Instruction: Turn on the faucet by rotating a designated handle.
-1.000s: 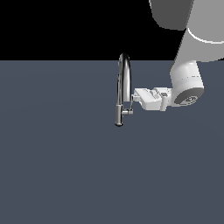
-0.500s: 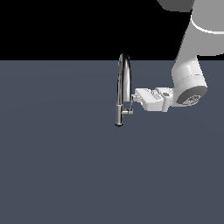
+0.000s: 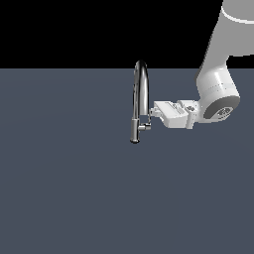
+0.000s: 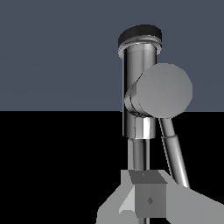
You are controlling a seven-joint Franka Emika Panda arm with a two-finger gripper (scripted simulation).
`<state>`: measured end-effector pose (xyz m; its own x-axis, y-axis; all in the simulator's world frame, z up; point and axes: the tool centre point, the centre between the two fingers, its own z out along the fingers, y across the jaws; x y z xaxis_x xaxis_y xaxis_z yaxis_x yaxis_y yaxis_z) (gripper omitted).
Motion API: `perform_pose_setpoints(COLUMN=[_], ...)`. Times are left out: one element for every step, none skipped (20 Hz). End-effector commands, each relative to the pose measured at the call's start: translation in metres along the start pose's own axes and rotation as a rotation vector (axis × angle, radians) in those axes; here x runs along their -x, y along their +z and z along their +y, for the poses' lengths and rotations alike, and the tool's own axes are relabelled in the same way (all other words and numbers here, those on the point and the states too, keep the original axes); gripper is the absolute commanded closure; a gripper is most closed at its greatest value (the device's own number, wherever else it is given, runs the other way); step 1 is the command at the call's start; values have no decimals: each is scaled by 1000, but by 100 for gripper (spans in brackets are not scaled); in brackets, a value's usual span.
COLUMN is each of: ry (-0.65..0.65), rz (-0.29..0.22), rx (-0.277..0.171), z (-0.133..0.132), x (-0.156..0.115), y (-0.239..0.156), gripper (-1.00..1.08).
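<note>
The faucet (image 3: 140, 89) is a slim chrome gooseneck with a darker lower cylinder, standing mid-scene in the exterior view. The handle (image 3: 145, 127) is a short chrome stub on that cylinder's side, with a thin lever rising from it. My gripper (image 3: 152, 113) reaches in from the exterior view's right, its tips level with the lever's upper end and right against it. In the wrist view the faucet (image 4: 136, 87) fills the middle, the handle (image 4: 165, 90) shows its round end cap, and the lever passes beside my gripper (image 4: 146, 178). The fingers look shut, with nothing between them.
A flat dark blue-grey floor (image 3: 64, 188) spreads all around the faucet. My white arm (image 3: 218, 84) comes down from the upper part of the exterior view's right. Black background lies behind.
The upper arm has swung toward the exterior view's right and the hand has shifted slightly the same way. The faucet and the handle look unchanged.
</note>
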<state>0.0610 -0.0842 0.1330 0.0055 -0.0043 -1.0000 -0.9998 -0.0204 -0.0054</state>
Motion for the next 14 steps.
perform_pose_setpoints(ry=[-1, -1, -1, -1, -1, -1, -1, -1, -1, -1, -1, -1, -1, -1], rz=[-4, -4, -4, -4, -4, -6, -6, -6, -6, -5, -5, -5, -5, -5], rx=[7, 7, 7, 7, 7, 10, 10, 10, 10, 9, 9, 9, 8, 8], z=[8, 10, 12, 15, 15, 10, 13, 16, 19, 22, 26, 29, 32, 35], x=[5, 6, 6, 7, 7, 4, 3, 2, 0, -1, -3, -4, -6, -7], y=[0, 0, 0, 0, 0, 5, 5, 5, 4, 4, 4, 3, 3, 3], gripper=[108, 108, 108, 108, 108, 108, 108, 108, 108, 108, 108, 108, 108, 108])
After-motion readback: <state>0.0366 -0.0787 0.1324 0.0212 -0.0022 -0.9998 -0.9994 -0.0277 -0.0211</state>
